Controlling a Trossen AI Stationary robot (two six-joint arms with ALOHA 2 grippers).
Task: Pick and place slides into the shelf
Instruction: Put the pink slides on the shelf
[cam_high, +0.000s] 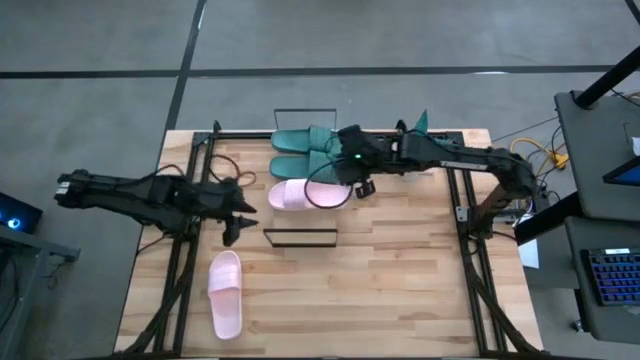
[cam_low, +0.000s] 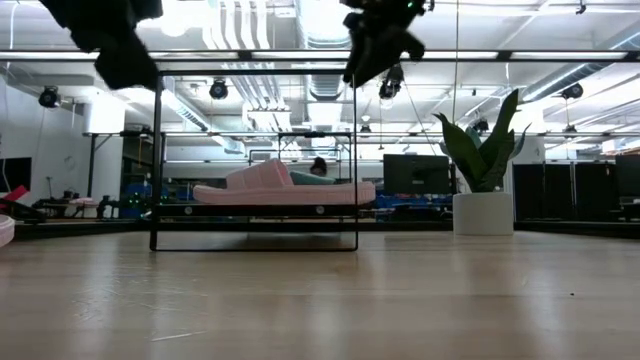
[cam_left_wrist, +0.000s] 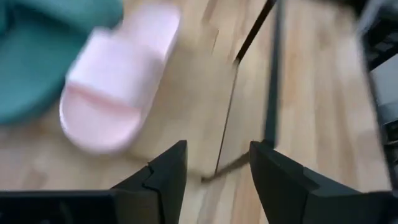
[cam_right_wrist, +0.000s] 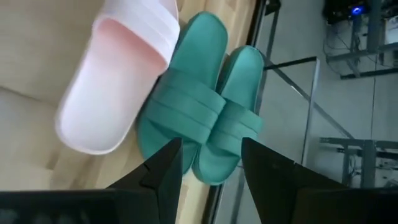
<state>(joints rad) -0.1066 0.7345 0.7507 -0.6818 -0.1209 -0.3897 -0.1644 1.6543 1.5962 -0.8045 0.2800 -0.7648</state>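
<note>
- The bench (cam_high: 400, 290) carries the shelf (cam_high: 300, 215), a low board with black wire rails at its short ends, set toward the far middle.
- On the shelf lie three slides: two teal slides (cam_high: 303, 152) side by side at the far end, and a pink slide (cam_high: 310, 194) just beside them, its long axis running across the bench.
- The fourth, a loose pink slide (cam_high: 226, 291), lies off the shelf on the near left of the bench, its long axis running near to far.
- The left claw (cam_high: 238, 214) hovers at the shelf's left edge, fingers partly open and holding nothing; the loose pink slide lies nearer the bench's front from it, close by.
- The right claw (cam_high: 360, 186) hangs over the shelved pink slide's right end, also open and empty, well apart from the loose slide.
- The left arm is clearly nearer, so the last pick likely falls to it.
</note>
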